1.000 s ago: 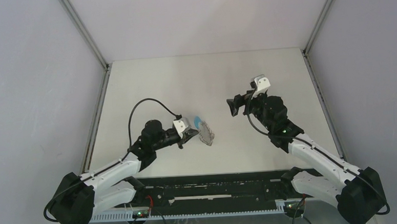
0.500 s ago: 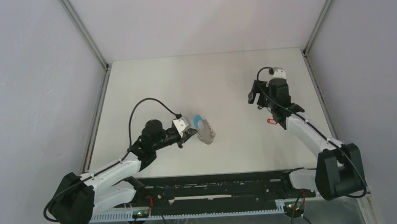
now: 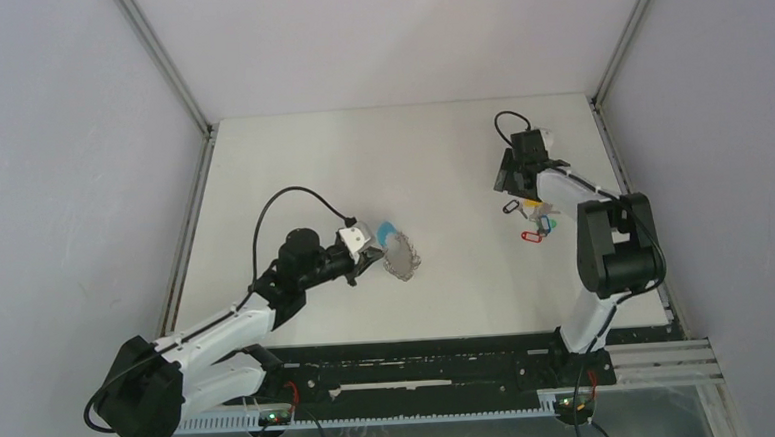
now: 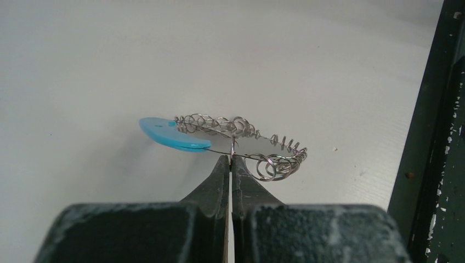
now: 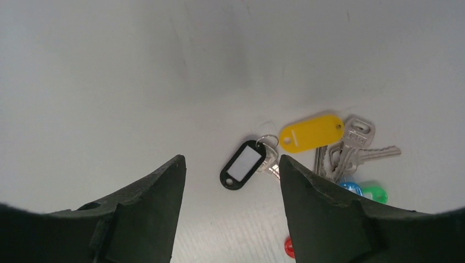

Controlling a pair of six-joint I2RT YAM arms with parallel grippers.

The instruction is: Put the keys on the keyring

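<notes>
Right claw (image 5: 230,160) has come down to hover, jaws part open and empty, over the keys (image 5: 311,132) at far right, while my left claw (image 4: 230,161) stays pinched on the keyring (image 4: 241,127) near centre, so I judge a key pickup comes next.

Top camera: fixed, high behind the near edge, angled down and forward. It covers the whole table (image 3: 410,157) from afar.

Left wrist camera: low and close behind the left gripper (image 4: 231,159), facing down at the table and the keyring (image 4: 219,123).

Right wrist camera: behind the right gripper (image 5: 231,161), looking steeply down on the keys (image 5: 311,133) at close range.

Overlap: the top view also shows the keyring at centre and the keys at right.
</notes>
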